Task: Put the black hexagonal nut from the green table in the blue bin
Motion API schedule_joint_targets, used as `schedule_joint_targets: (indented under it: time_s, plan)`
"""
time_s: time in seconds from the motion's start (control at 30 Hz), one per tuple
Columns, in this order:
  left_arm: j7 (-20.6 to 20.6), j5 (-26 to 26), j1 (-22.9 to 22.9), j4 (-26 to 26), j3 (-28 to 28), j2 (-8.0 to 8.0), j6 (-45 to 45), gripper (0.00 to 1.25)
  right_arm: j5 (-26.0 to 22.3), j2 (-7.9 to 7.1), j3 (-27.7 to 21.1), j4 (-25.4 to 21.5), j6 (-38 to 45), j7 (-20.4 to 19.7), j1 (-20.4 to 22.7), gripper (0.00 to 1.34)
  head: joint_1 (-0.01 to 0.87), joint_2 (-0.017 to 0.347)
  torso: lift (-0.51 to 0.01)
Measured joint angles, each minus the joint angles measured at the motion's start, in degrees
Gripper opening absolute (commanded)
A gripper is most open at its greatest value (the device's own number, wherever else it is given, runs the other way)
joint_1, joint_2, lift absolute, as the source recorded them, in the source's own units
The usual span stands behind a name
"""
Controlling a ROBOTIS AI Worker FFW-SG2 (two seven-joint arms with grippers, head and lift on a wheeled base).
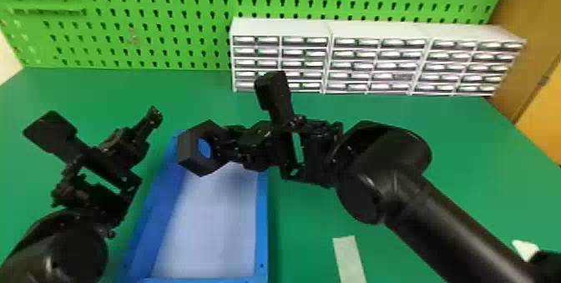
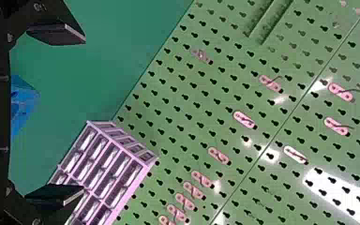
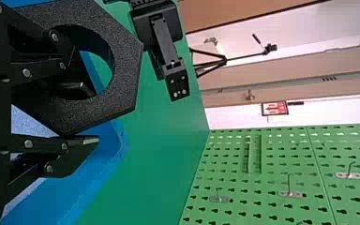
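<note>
My right gripper (image 1: 227, 144) is shut on the black hexagonal nut (image 1: 188, 152), which hangs above the upper end of the blue bin (image 1: 262, 219). In the right wrist view, one finger of the right gripper (image 3: 88, 115) passes into the hole of the nut (image 3: 124, 77) and the other lies against its outer edge. The left gripper (image 1: 153, 117) is left of the bin, apart from the nut. The left wrist view has the left gripper (image 2: 70, 115) open, its fingers wide apart with nothing between them.
White drawer cabinets (image 1: 329, 29) stand on the green table (image 1: 403, 263) against a green pegboard (image 1: 167, 19). A pale strip (image 1: 349, 257) lies right of the bin, and a white object (image 1: 525, 249) is near the right edge.
</note>
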Motion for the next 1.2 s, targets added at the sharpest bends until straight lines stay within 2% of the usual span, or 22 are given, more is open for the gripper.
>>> schedule_joint_targets:
  time_s: [0.03,0.13,0.3,1.0,1.2]
  plan:
    - [0.0,0.0,0.0,0.0,-0.01,0.0,0.0,1.09,-0.01,0.0,0.03,0.02,0.01,-0.02,0.0,0.68,0.692,0.009,-0.097]
    - [0.0,0.0,0.01,0.0,-0.04,0.0,0.0,1.09,-0.43,0.01,0.04,0.25,0.1,-0.07,0.03,0.93,0.692,0.009,-0.097]
    - [0.0,0.0,-0.01,0.0,-0.07,0.0,0.0,1.09,-2.14,0.05,-0.07,1.09,0.17,-0.22,0.35,1.09,0.692,0.009,-0.097]
    - [-0.09,0.01,-0.06,0.0,-0.01,0.0,0.0,1.09,-1.23,-0.17,0.15,1.21,0.17,-0.27,-0.06,1.11,0.692,0.009,-0.097]
    - [-0.13,0.0,-0.05,0.0,0.05,0.0,0.0,1.09,1.24,0.01,-2.5,1.05,0.09,-0.19,1.23,1.11,0.692,0.009,-0.097]
